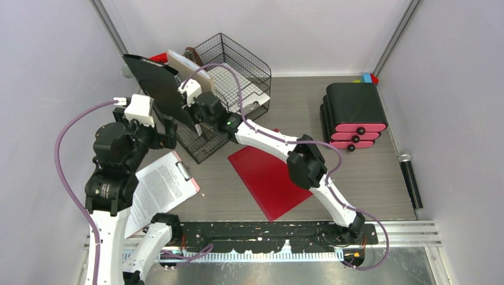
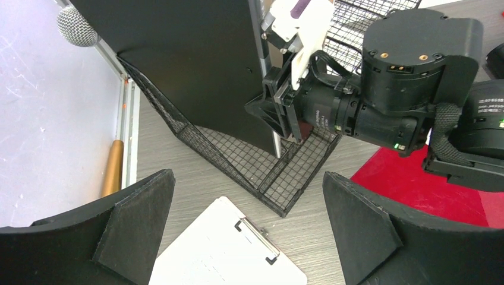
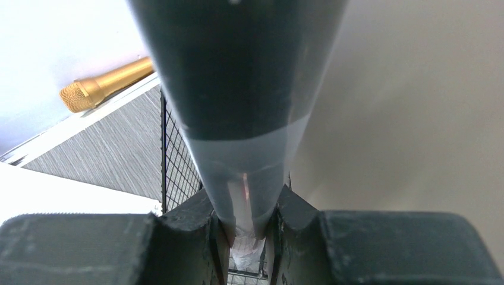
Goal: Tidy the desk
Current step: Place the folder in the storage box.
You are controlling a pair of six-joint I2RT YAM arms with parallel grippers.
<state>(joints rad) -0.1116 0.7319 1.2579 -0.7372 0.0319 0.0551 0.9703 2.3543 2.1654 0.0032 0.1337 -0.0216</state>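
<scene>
Pale lilac-grey walls close in the grey wood-grain desk (image 1: 297,101), which carries a black wire-mesh rack (image 1: 238,65) at the back left, with a clipboard (image 1: 160,184) and a red folder (image 1: 270,178) lying flat nearer the front. The right tool (image 3: 246,231) is clenched on a black folder (image 1: 157,89) held on edge, its long axis rising leftward above the rack's near compartment, so lowering it looks like the coming move. The left tool (image 2: 249,237) hangs released, spread wide above the clipboard.

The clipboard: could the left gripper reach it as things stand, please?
Probably yes: the left gripper hangs open over the clipboard, which lies uncovered on the desk; the right gripper, shut on a black board, is beyond it at the wire rack.
</scene>
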